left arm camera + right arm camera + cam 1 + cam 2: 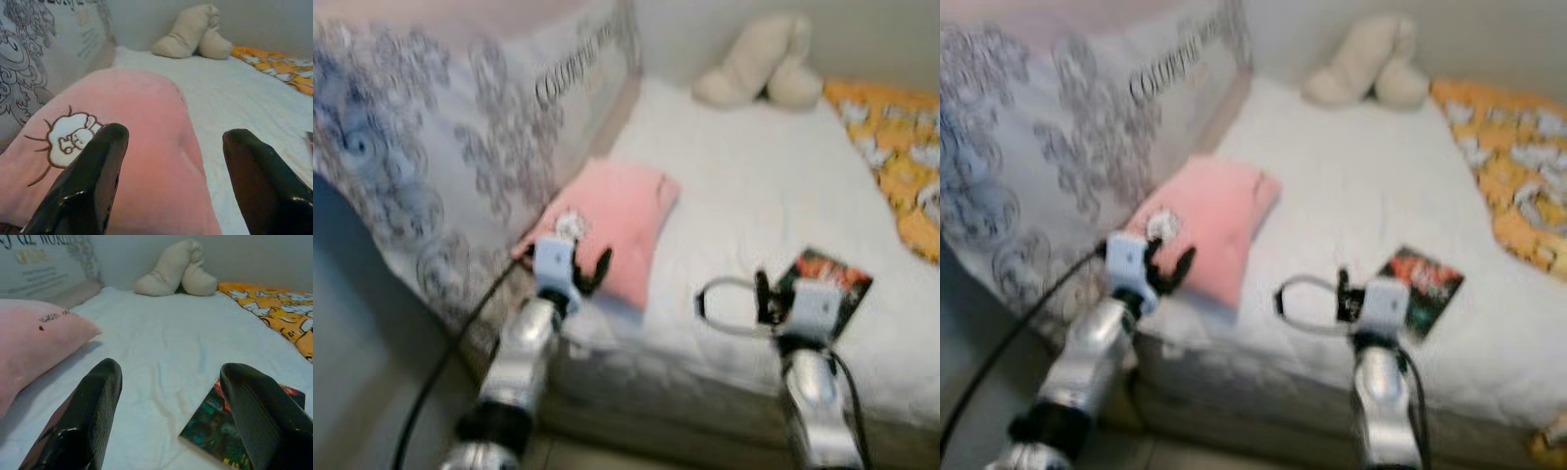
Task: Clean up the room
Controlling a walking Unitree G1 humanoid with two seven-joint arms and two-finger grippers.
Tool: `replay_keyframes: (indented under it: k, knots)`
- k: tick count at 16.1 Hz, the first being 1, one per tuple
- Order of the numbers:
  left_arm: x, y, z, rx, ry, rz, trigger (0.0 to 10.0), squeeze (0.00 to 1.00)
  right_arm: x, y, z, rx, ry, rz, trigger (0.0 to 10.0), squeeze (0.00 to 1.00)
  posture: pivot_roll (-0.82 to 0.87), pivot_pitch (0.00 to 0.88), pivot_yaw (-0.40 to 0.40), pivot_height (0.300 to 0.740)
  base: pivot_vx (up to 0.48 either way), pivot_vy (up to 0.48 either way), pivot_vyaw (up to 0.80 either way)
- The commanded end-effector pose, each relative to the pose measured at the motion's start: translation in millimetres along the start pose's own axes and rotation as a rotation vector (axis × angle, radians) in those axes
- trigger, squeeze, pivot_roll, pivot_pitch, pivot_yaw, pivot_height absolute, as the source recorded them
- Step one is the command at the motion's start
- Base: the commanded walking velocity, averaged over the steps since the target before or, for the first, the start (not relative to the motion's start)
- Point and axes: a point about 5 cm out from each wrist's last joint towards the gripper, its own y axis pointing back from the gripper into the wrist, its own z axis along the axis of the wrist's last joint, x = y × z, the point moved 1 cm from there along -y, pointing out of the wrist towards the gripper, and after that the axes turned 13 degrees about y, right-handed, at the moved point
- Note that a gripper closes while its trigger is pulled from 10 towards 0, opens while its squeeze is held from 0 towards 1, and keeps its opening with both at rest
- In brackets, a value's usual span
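A pink pillow point(612, 230) with a small white cartoon patch lies at the near left of the white bed point(754, 186). My left gripper point(589, 271) hovers over the pillow's near edge, open, its fingers point(88, 181) straddling the pillow point(142, 152). A dark colourful book point(827, 284) lies flat near the bed's front edge. My right gripper point(766, 294) is just left of that book point(234, 431), open, with nothing between its fingers point(88, 421).
A cream plush toy point(759, 64) sits at the far end of the bed by the wall. An orange patterned blanket point(901, 157) covers the right side. A tall white patterned panel point(440, 147) stands along the bed's left. Grey floor point(352, 323) lies at the lower left.
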Motion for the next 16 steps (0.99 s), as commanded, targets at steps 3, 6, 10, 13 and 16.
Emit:
replay_keyframes:
  k: [3,6,10,13,16]
  knots:
    - [-0.2,-9.3,3,0.008,-0.029,0.003,10.0,0.00,-1.3,15.3,-13,0.036,0.012,0.024,10.0,1.00,0.10,0.000,0.035,0.740,0.000,-0.439,0.00]
    - [1.6,-13.2,3,0.014,-0.023,0.007,10.0,0.00,-1.3,17.9,-18,0.057,0.018,0.025,10.0,1.00,0.09,0.000,0.037,0.740,0.000,-0.437,0.00]
    - [7.7,-11.7,-9,0.048,-0.046,0.074,10.0,0.00,0.9,13.8,-11,0.036,0.046,0.075,10.0,0.00,0.08,0.000,0.036,0.740,0.068,-0.208,0.00]
    - [9.3,-17.6,-4,0.045,0.014,0.074,10.0,0.00,8.7,10.4,-9,0.036,0.089,0.118,10.0,0.00,0.08,0.000,0.032,0.740,0.126,0.097,-0.27]
    - [6.4,-21.1,-1,0.047,-0.047,0.053,10.0,0.00,14.0,9.2,-8,0.033,0.079,0.144,10.0,0.00,0.09,0.000,0.028,0.740,0.333,0.346,-0.80]
